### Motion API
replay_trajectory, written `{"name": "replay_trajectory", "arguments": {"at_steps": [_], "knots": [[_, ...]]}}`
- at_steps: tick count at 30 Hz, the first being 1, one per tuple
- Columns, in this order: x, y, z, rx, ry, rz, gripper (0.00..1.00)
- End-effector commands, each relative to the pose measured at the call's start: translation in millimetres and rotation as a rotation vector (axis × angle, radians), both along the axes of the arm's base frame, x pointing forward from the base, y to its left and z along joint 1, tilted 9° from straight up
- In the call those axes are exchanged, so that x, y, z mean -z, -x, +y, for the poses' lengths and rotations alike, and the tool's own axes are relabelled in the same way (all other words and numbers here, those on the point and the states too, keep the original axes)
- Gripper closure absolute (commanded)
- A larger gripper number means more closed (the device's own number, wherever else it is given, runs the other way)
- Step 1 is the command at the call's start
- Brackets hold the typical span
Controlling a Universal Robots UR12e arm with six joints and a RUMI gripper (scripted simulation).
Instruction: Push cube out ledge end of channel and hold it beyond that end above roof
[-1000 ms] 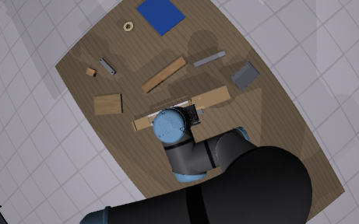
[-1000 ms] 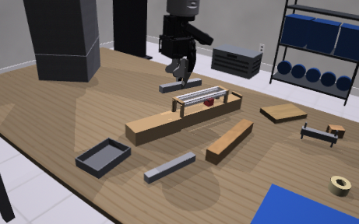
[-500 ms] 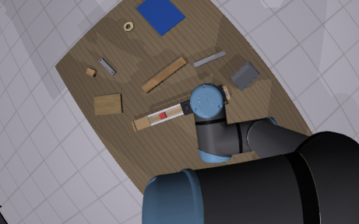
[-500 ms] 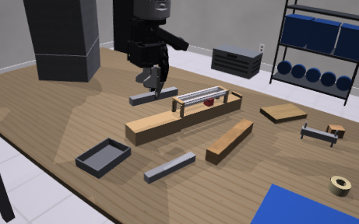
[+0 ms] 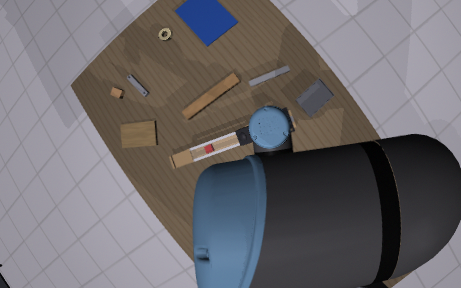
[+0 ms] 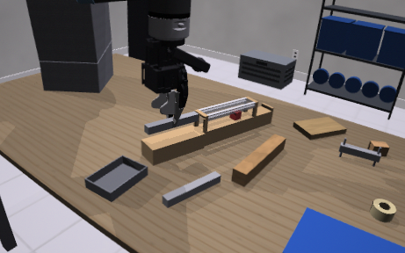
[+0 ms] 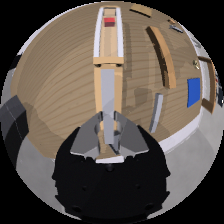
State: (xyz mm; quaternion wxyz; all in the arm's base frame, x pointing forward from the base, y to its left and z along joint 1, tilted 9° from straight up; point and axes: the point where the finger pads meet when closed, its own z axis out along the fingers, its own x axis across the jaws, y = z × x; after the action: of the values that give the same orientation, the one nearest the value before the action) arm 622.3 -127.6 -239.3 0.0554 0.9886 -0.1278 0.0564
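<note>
The red cube sits inside the channel, under the roof's pale rails, nearer the short ledge than the long ledge. The raised lip stands at the short ledge's outer end. My gripper is shut on a grey bar. It is over the long-ledge side, outside the channel. In the wrist view the bar lines up with the channel, its far tip just short of the wooden crossbar. Any height gap to the ledge is unclear.
A wooden beam and a second grey bar lie beside the channel. A grey tray is near the long-ledge end. A wooden board, grey bracket, small block, ring and blue mat lie farther off.
</note>
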Motion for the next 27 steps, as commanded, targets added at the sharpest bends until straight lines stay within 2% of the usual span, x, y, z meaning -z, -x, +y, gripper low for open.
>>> {"name": "replay_trajectory", "arguments": {"at_steps": [1, 15, 27], "knots": [[5.7, -1.7, -1.1, 0.000, 0.001, -0.001, 1.00], [28.0, -3.9, -3.9, 0.000, 0.001, -0.001, 1.00], [29.7, -4.1, -4.1, 0.000, 0.001, -0.001, 1.00]]}}
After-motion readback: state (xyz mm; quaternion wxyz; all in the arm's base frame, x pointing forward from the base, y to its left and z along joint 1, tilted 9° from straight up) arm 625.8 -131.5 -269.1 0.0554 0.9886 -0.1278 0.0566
